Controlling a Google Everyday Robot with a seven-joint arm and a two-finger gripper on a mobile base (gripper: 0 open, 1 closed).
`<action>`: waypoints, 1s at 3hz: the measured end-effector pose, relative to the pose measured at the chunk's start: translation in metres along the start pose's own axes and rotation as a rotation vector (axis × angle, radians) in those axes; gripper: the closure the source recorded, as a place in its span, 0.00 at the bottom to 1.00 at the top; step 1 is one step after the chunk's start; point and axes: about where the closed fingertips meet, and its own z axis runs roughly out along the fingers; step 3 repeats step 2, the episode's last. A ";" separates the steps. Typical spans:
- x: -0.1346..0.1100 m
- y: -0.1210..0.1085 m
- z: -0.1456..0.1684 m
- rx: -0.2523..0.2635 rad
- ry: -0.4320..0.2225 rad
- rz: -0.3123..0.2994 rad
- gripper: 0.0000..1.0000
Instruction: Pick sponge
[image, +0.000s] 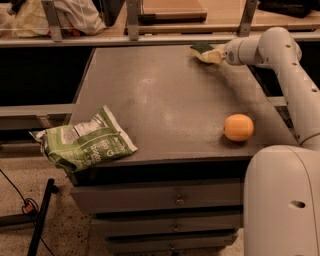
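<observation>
The sponge (200, 48), with its dark green top showing, is at the far right back of the grey table (160, 100), near the back edge. My gripper (207, 54) reaches in from the right on the white arm (270, 47) and is right at the sponge, touching or overlapping its near side. The sponge's pale foam body is largely visible below the green top.
An orange ball (238, 127) lies near the table's front right. A green and white snack bag (82, 142) hangs over the front left corner. A rail and shelf (150, 35) run behind the table. My white base (282, 200) stands at the front right.
</observation>
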 end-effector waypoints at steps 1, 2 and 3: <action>-0.024 -0.001 -0.022 -0.008 -0.067 0.030 1.00; -0.024 -0.001 -0.022 -0.008 -0.067 0.030 1.00; -0.024 -0.001 -0.022 -0.008 -0.067 0.030 1.00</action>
